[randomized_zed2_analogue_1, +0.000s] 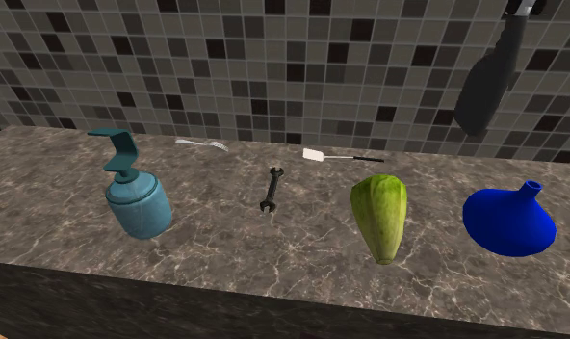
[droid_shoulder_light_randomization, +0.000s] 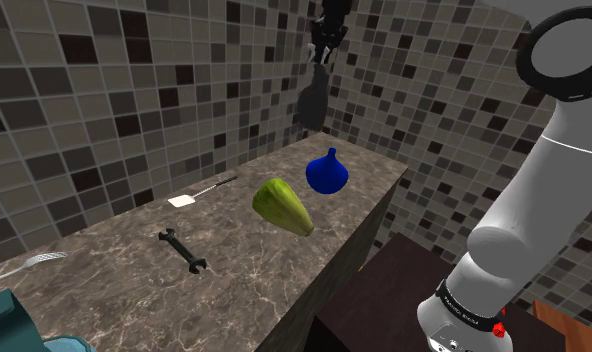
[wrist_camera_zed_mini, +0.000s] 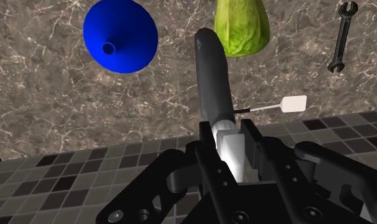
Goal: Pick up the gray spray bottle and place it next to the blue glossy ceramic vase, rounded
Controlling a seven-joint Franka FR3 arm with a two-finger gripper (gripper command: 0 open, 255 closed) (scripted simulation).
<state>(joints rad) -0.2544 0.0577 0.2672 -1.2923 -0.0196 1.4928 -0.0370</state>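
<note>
gripper [droid_shoulder_light_randomization: 326, 52], fingers clamped on the dark gray spray bottle [droid_shoulder_light_randomization: 311, 105], holds it high beside the tiled wall [droid_shoulder_light_randomization: 134, 90], above bare marble counter [droid_shoulder_light_randomization: 264, 270] between the wall and the blue vase [droid_shoulder_light_randomization: 327, 173], which stands near the counter's end edge.

Nothing's really reading as text here, guys. The arm [droid_shoulder_light_randomization: 529, 220] is showing a line of tiny white lettering on the dark band [droid_shoulder_light_randomization: 462, 308] near its base in the shoulder view, but it's coming out way too small to make out. The bottle [wrist_camera_zed_mini: 213, 76] is looking plain dark grey, with no label I'm able to read.
</note>
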